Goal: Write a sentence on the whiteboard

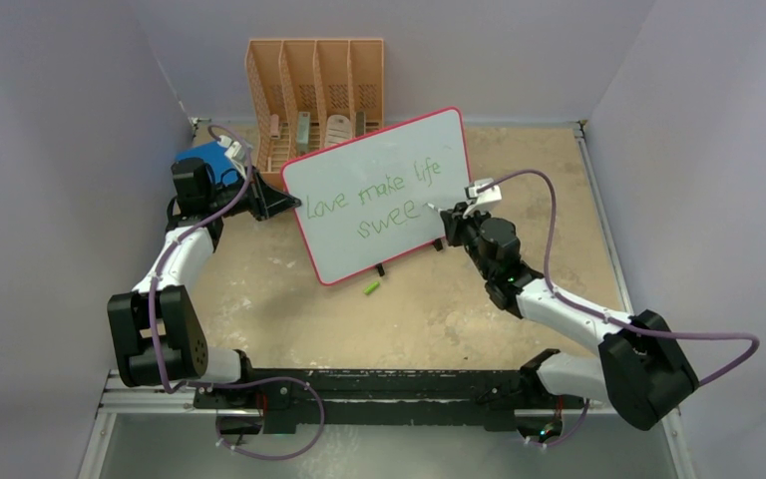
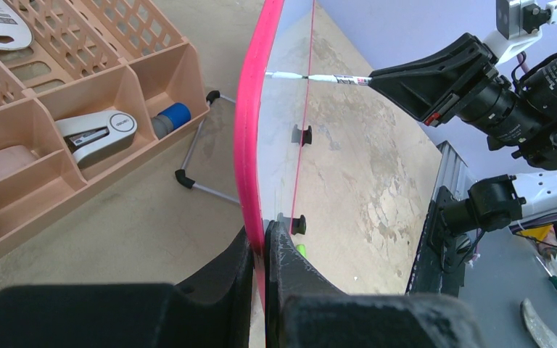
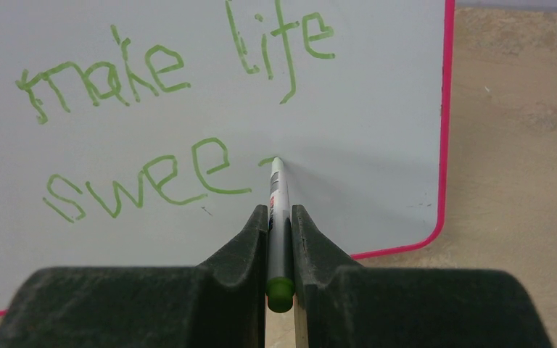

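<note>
The whiteboard [image 1: 384,195] stands tilted on its black feet in the middle of the table, red-pink rim all round. My left gripper [image 2: 265,239] is shut on the board's left rim [image 2: 250,130]. The sentence [image 1: 369,195] in green reads "love make life" with "swee" under it [image 3: 145,181]. My right gripper [image 3: 281,214] is shut on a white marker [image 3: 278,196] with a green end. The marker tip [image 3: 275,161] touches the board just right of "swee", where a short green stroke shows. In the left wrist view the marker [image 2: 319,77] meets the board face.
A peach desk organiser [image 1: 314,95] stands behind the board, holding a stapler [image 2: 94,133] and small items. A blue book [image 1: 207,160] lies at the back left. A green marker cap [image 1: 370,288] lies on the table in front of the board.
</note>
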You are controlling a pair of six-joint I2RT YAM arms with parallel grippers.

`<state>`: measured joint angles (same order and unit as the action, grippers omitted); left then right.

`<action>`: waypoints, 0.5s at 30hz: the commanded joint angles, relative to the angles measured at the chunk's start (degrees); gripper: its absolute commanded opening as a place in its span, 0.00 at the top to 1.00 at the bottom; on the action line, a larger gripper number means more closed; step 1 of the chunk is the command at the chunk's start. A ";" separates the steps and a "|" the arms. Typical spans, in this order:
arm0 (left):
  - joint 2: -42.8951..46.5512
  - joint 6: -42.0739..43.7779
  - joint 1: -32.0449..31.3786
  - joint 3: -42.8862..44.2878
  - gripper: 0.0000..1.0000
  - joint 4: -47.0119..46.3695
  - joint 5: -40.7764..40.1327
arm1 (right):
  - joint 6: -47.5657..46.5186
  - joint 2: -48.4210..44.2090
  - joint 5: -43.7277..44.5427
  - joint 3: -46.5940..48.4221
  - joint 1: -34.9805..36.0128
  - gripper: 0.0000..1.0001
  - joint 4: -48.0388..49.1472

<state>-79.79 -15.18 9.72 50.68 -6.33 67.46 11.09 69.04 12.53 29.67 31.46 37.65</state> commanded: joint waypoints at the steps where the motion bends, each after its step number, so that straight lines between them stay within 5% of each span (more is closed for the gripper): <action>1: 1.76 3.14 0.04 1.58 1.00 -2.37 -0.93 | -0.85 0.06 2.31 2.24 -0.85 1.00 2.16; 15: 1.74 3.22 0.05 1.63 1.00 -2.27 -1.03 | -1.09 -3.63 -0.90 1.77 -1.05 1.00 3.16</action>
<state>-79.79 -15.16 9.72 50.68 -6.31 67.46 10.90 67.90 12.45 29.67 30.68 37.60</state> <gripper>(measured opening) 0.041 0.140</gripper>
